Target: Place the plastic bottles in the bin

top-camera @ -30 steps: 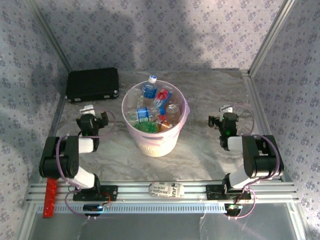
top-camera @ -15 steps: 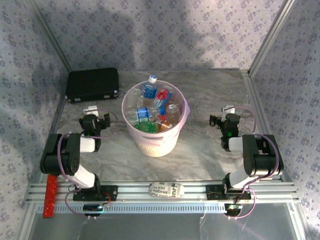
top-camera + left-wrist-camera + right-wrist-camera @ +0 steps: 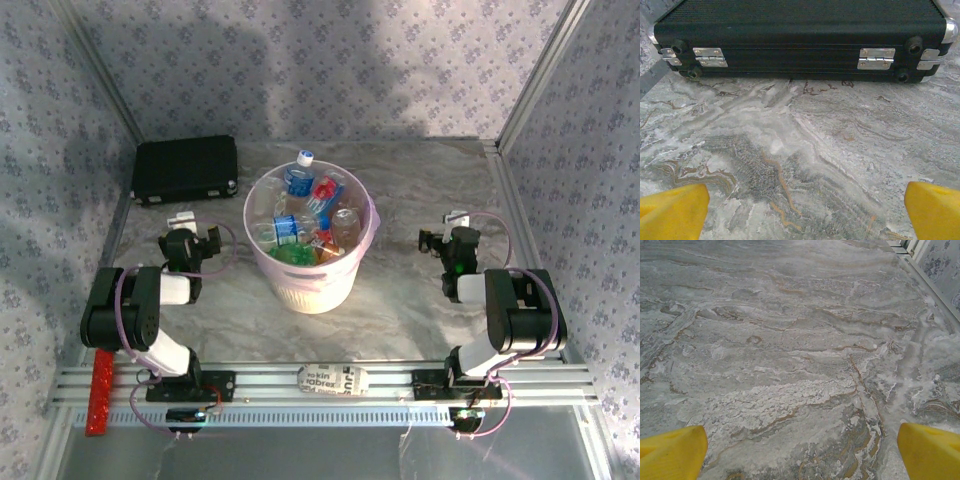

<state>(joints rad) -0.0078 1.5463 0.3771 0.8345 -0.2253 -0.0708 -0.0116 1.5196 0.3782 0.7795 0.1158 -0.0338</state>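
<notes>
The pale pink bin stands at the table's middle in the top view, filled with several plastic bottles with red, blue and white caps. My left gripper sits folded low to the bin's left, open; its yellow fingertips stand wide apart over bare marble. To the bin's right my right gripper is folded back too, open, with yellow fingertips far apart and nothing between them.
A flat black case lies at the back left, its hinged side right ahead of the left wrist. A printed black-and-white strip lies on the front rail, a red strip at front left. Patterned walls enclose the table.
The left arm has drawn slightly back and settled; the right gripper shifted a little. The bin and bottles have not moved.
</notes>
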